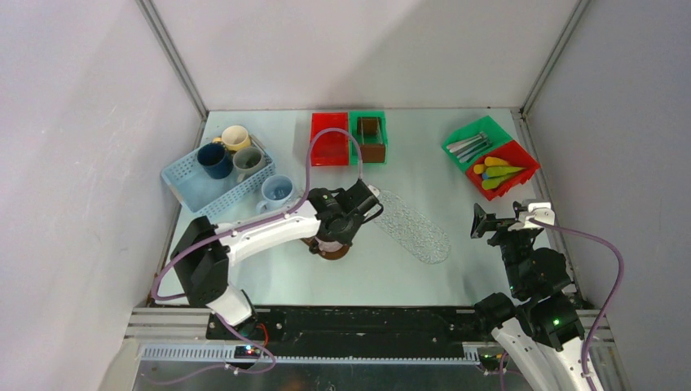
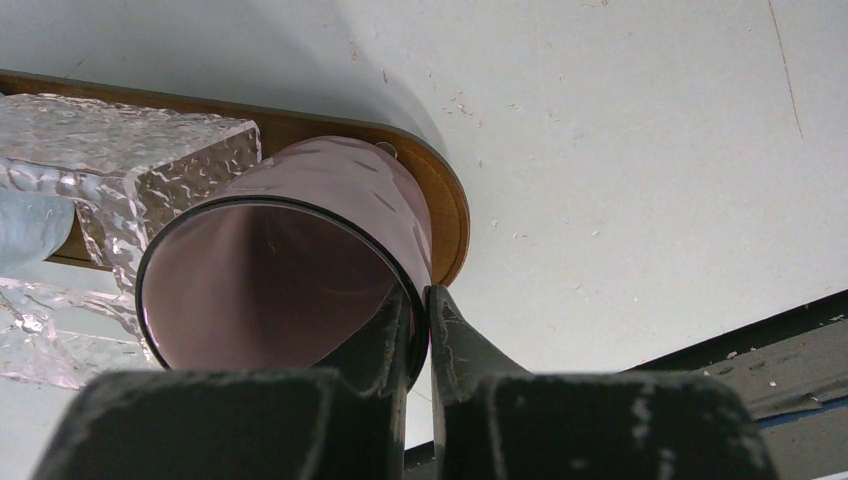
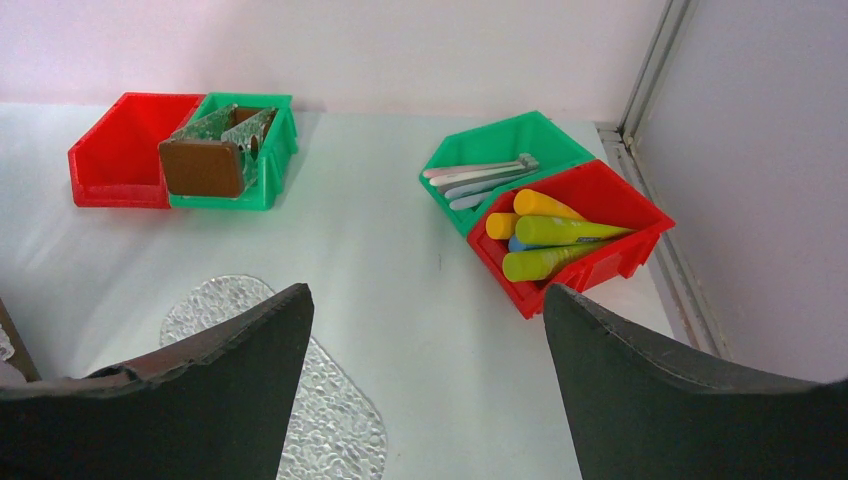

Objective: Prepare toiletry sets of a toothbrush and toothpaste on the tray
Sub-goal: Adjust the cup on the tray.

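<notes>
Pale toothbrushes (image 1: 468,146) lie in a green bin, also seen in the right wrist view (image 3: 480,178). Yellow, lime and blue tubes (image 1: 497,172) lie in the red bin beside it (image 3: 555,235). A clear textured glass tray (image 1: 417,232) lies mid-table (image 3: 335,425). My left gripper (image 1: 336,232) is shut on the rim of a pink tumbler (image 2: 290,270), one finger inside and one outside (image 2: 422,300). The tumbler stands on a brown wooden board (image 2: 450,215). My right gripper (image 1: 495,221) is open and empty (image 3: 424,295), near the tray's right end.
A blue basket (image 1: 191,189) with several mugs stands at the left. A red bin (image 1: 329,138) and a green bin (image 1: 371,134) holding a brown-based glass piece stand at the back. A clear textured glass block (image 2: 110,170) sits on the board beside the tumbler.
</notes>
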Controlling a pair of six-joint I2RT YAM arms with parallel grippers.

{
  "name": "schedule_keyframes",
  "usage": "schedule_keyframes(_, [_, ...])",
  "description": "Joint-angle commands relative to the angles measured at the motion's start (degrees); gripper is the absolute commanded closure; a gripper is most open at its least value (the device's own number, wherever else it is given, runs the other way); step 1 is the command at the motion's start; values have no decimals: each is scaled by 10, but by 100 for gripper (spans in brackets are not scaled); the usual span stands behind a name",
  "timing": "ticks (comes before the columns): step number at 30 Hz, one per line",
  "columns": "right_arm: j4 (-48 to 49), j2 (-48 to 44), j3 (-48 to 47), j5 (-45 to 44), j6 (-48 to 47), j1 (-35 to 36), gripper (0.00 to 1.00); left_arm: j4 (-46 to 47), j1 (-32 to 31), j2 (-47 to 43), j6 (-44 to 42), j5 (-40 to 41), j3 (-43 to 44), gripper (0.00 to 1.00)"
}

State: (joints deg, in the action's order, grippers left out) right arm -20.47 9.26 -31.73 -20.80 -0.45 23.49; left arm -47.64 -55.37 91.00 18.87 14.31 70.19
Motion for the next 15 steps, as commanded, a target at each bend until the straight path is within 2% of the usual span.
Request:
schedule_keyframes(1, [10,5,-1,-3,1,0,12,8,1,-23,-16,-5,-10,87])
schedule_keyframes(15, [11,5,-1,-3,2,1,12,8,3,-38,-23,-11,-17,89])
